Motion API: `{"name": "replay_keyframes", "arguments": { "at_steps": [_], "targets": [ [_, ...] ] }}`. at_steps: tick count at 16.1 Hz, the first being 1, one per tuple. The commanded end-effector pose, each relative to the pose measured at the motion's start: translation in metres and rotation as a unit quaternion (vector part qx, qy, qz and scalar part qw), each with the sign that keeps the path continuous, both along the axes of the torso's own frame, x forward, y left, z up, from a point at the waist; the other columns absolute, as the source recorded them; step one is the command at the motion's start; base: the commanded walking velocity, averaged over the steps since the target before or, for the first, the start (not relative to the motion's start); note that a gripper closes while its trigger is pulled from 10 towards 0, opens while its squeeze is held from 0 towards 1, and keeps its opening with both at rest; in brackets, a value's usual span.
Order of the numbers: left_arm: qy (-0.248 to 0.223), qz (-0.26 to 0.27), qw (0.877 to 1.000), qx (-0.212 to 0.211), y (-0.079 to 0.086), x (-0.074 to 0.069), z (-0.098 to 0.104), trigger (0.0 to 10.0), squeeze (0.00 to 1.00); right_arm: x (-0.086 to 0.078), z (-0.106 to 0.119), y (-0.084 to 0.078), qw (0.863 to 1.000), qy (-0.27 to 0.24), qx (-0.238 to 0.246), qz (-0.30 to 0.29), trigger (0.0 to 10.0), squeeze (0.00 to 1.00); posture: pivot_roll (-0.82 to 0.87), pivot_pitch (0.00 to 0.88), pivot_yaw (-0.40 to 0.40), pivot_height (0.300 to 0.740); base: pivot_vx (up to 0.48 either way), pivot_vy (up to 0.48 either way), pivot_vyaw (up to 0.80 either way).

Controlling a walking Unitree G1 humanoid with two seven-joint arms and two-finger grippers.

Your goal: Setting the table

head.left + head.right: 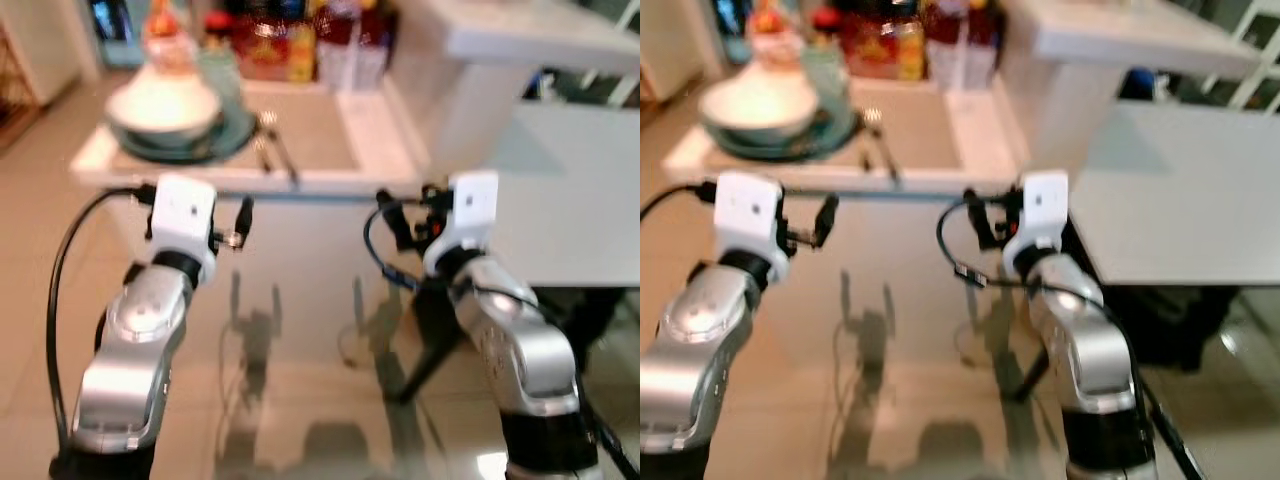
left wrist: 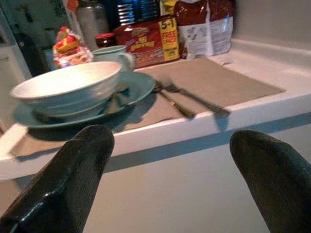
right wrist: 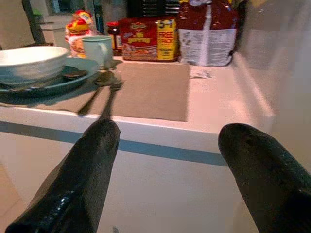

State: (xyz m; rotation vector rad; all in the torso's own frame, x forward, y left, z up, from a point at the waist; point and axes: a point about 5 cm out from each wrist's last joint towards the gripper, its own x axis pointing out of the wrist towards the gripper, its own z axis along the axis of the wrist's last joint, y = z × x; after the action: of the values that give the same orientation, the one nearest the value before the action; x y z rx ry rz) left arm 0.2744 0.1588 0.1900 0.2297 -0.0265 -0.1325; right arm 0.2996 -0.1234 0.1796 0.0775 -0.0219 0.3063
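Observation:
A white bowl (image 2: 68, 85) sits on a teal plate (image 2: 136, 87) at the left end of a tan placemat (image 2: 218, 80) on a white counter (image 1: 250, 182). A pale mug (image 2: 114, 56) stands behind the plate. A fork and other cutlery (image 2: 194, 99) lie on the mat beside the plate, reaching the counter's front edge. My left gripper (image 2: 172, 141) is open and empty, held a little above and short of that edge, facing the plate. My right gripper (image 3: 167, 133) is likewise open and empty, level with it, facing the bare half of the mat.
Packaged groceries (image 2: 148, 36), a red-and-white bag (image 3: 206, 31) and jars line the back of the counter. A white raised ledge (image 1: 530, 40) rises on the right. A grey table (image 1: 570, 200) stands to my right, over a glossy floor (image 1: 300, 380).

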Motion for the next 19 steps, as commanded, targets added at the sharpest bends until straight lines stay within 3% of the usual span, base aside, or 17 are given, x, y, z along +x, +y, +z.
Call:
{"name": "replay_keyframes", "arguments": {
  "at_steps": [1, 4, 12, 16, 19],
  "targets": [
    [-0.007, -0.015, 1.000, 0.000, -0.0084, 0.0014, 0.0017, 10.0, 0.00, 0.0004, 0.0003, -0.0076, 1.000, 0.001, -0.005, -0.017, 10.0, 0.00, -0.07, 0.000, -0.052, 0.740, 0.000, 0.000, 0.00],
    [-0.015, -0.027, 0.999, -0.006, -0.0116, 0.0023, 0.0048, 10.0, 0.00, 0.0015, 0.0003, -0.0074, 1.000, 0.001, -0.005, -0.022, 10.0, 0.00, -0.07, 0.000, -0.049, 0.740, 0.101, 0.000, 0.00],
    [-0.022, -0.034, 0.999, -0.009, -0.0137, 0.0021, 0.0063, 10.0, 0.00, 0.0027, 0.0008, -0.0064, 1.000, 0.001, -0.016, -0.017, 10.0, 0.00, -0.07, 0.000, -0.062, 0.740, 0.452, 0.000, 0.00],
    [-0.020, -0.036, 0.999, -0.004, -0.0124, 0.0011, 0.0049, 10.0, 0.00, 0.0028, 0.0032, -0.0043, 0.999, -0.008, -0.027, -0.017, 10.0, 0.00, -0.05, 0.000, -0.055, 0.740, 0.480, 0.000, 0.66],
    [-0.023, -0.046, 0.999, 0.012, -0.0079, 0.0004, 0.0087, 10.0, 0.00, -0.0007, 0.0038, -0.0013, 0.999, -0.015, -0.004, -0.028, 10.0, 0.00, -0.01, 0.000, -0.038, 0.740, 0.471, 0.000, 0.00]
  ]
}}
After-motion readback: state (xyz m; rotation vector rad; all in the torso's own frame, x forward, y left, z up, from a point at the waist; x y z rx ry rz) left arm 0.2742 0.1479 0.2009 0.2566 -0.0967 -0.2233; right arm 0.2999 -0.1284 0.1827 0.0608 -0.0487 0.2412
